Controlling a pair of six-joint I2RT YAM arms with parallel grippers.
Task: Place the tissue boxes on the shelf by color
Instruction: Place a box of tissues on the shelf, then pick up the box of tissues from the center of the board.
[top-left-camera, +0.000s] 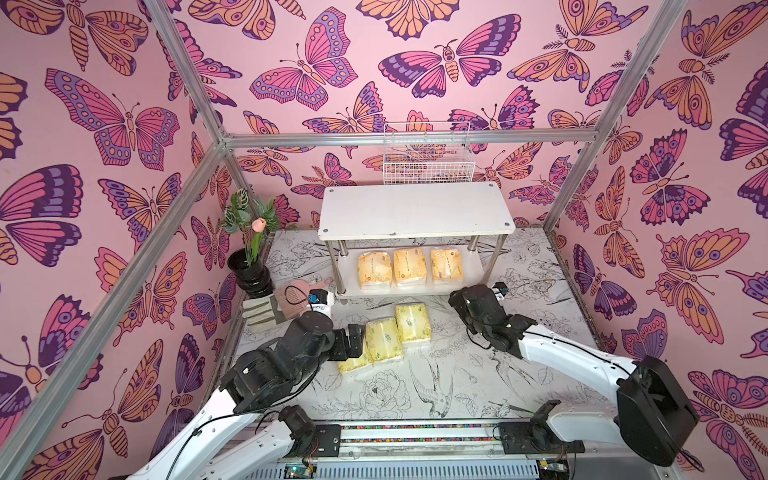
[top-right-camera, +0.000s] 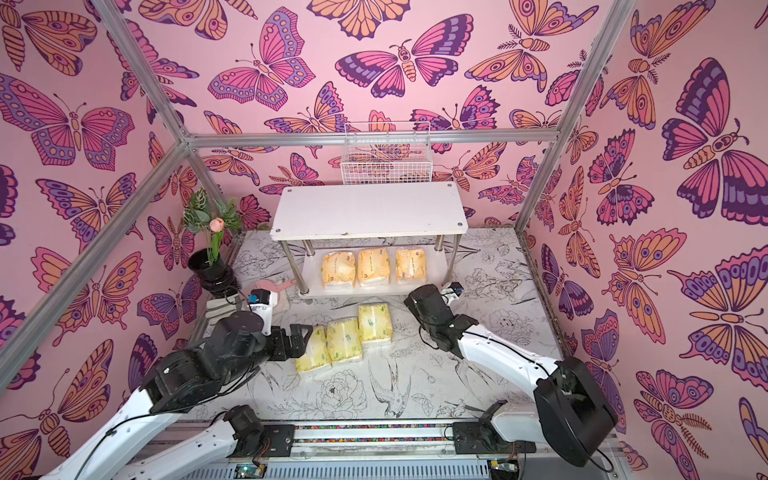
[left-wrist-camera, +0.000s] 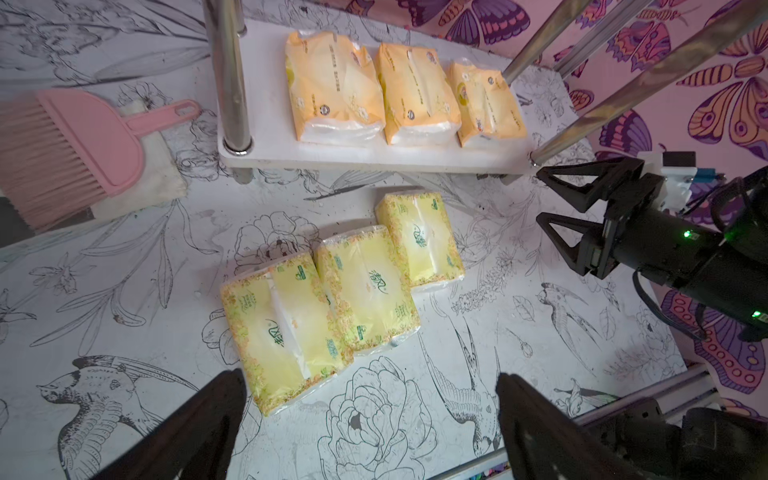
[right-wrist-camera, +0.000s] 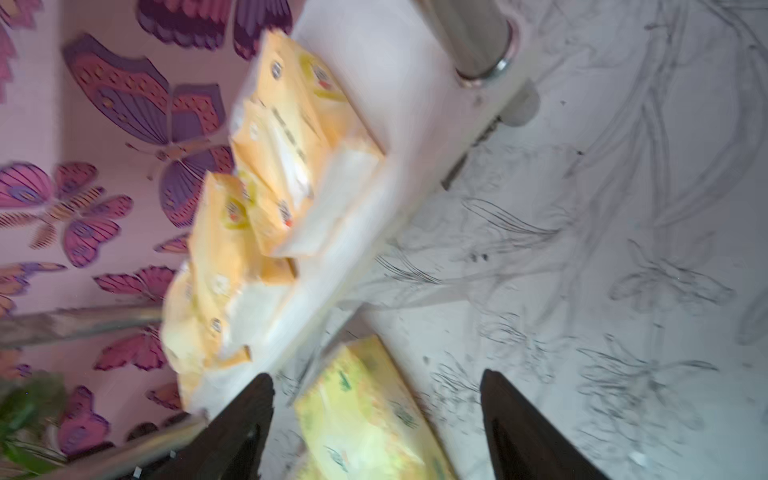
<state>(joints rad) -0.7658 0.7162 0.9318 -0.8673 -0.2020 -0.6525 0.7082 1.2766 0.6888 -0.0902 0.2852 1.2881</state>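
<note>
Orange packs (top-left-camera: 410, 266): we count three side by side on the lower board of the shelf (top-left-camera: 415, 210).
Yellow-green packs (top-left-camera: 384, 338): three on the table (top-left-camera: 457, 386), just in front of it.
Left gripper (left-wrist-camera: 370, 377): wide open, empty, well above the table.
Right gripper (left-wrist-camera: 540, 195): jaws apart too, nothing in it.

1. The shelf (top-left-camera: 415, 212) is white, with two flat boards and four shiny posts. It stands upright by the back edge of the desk (top-left-camera: 519, 374).
2. Three orange tissue packs (top-left-camera: 409, 267) lie flat, side by side, on the shelf's bottom board, near its front edge.
3. Three yellow-green tissue packs (top-left-camera: 384, 338) lie flat on the desk just in front of the shelf, close together in a slanted row.
</note>
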